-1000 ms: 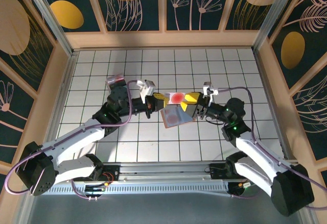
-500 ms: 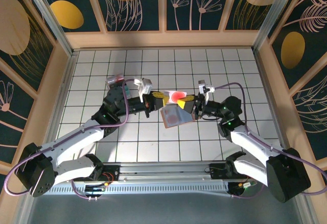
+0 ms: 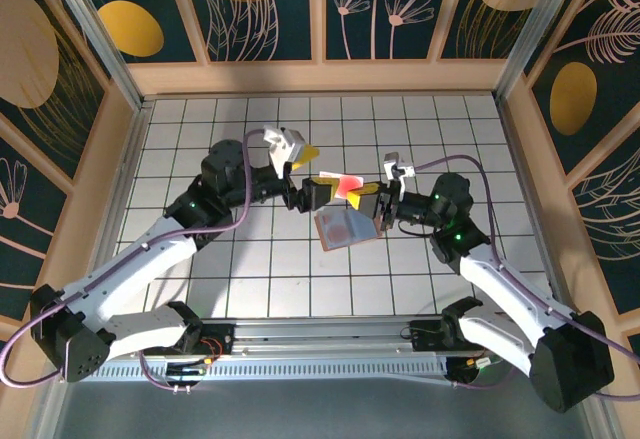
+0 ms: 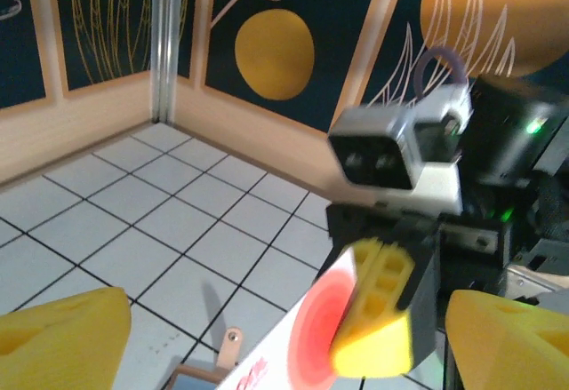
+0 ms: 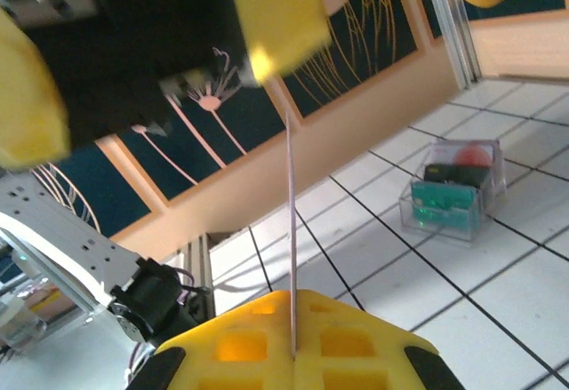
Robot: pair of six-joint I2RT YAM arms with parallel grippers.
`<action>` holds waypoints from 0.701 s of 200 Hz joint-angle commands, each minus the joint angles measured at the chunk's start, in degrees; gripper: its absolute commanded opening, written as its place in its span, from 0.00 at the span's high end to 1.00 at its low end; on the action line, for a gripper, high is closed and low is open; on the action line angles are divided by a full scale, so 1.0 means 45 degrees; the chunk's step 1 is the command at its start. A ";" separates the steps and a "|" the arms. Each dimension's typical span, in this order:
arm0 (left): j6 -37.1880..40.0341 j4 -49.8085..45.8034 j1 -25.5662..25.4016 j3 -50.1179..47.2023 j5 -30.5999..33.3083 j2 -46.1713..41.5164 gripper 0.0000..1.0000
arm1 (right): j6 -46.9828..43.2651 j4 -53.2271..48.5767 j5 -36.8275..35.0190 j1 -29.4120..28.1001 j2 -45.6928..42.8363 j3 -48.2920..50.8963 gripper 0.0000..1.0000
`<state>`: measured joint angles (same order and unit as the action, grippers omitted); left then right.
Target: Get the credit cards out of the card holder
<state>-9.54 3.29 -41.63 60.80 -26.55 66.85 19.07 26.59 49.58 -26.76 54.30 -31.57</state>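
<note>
The left gripper [image 3: 314, 173], jaws spread, and the right gripper [image 3: 368, 197], clamped on a card [image 3: 345, 185], crowd the middle, nearly meeting. The wallet [image 3: 345, 227] lies just under them. Open table [image 3: 450, 129] runs to the back wall [image 3: 330, 77]; a clear box [image 5: 453, 186] stands aside.

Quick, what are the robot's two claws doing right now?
Left gripper: open, holding nothing.
Right gripper: closed on the credit card.
</note>
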 commanded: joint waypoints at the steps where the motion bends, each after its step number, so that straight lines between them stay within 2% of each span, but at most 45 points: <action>1: 0.1717 -0.2722 -0.0027 0.1253 -0.0557 0.0741 0.07 | -0.1368 -0.2397 -0.0176 -0.0128 -0.0307 -0.0652 1.00; 12: 0.2191 -0.3679 -0.0027 0.1963 -0.1056 0.1268 0.08 | -0.1516 -0.2718 -0.0059 -0.0148 -0.0333 -0.0754 1.00; 23: 0.2731 -0.4668 -0.0027 0.2661 -0.1495 0.1840 0.12 | -0.1647 -0.2940 0.0098 -0.0189 -0.0372 -0.0868 1.00; 46: 0.3643 -0.6254 -0.0017 0.3744 -0.1714 0.2783 0.19 | -0.1840 -0.3306 0.0318 -0.0244 -0.0393 -0.1040 1.00; 77: 0.4406 -0.6896 -0.0027 0.4063 -0.1625 0.3096 0.20 | -0.1922 -0.3534 0.0406 -0.0342 -0.0407 -0.1108 1.00; 100: 0.4849 -0.7203 -0.0026 0.4040 -0.1663 0.3152 0.25 | -0.1932 -0.3535 0.0432 -0.0413 -0.0437 -0.1065 1.00; 125: 0.5005 -0.7348 -0.0027 0.4097 -0.1500 0.3395 0.39 | -0.1991 -0.3584 0.0541 -0.0468 -0.0417 -0.1176 1.00; 140: 0.5241 -0.7543 -0.0027 0.4166 -0.1595 0.3550 0.41 | -0.2064 -0.3642 0.0564 -0.0462 -0.0413 -0.1216 1.00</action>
<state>10.92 -27.73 -41.63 77.60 -32.56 81.43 11.35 10.74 50.68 -28.25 53.71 -34.52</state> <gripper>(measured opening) 0.602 0.052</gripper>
